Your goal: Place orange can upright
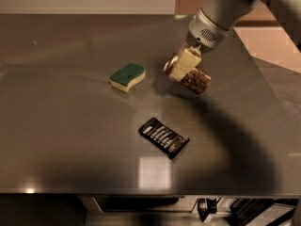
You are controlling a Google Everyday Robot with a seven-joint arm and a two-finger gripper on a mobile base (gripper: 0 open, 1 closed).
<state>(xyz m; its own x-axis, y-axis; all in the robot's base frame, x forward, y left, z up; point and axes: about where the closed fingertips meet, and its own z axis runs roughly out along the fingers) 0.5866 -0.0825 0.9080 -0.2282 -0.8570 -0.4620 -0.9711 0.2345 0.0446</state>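
The orange can (pixel 196 79) is brownish-orange with dark mottled print. It hangs tilted in the air above the grey table (pixel 66 140), its silver top pointing left. My gripper (pixel 183 66) is shut on the orange can near its top end, with a cream finger (pixel 184 63) across the front. The white arm reaches in from the upper right. The can's shadow falls on the table below it.
A green and yellow sponge (pixel 127 76) lies left of the can. A flat black packet (pixel 164 137) lies in front, toward the table's near edge. The table's right edge runs diagonally at the right.
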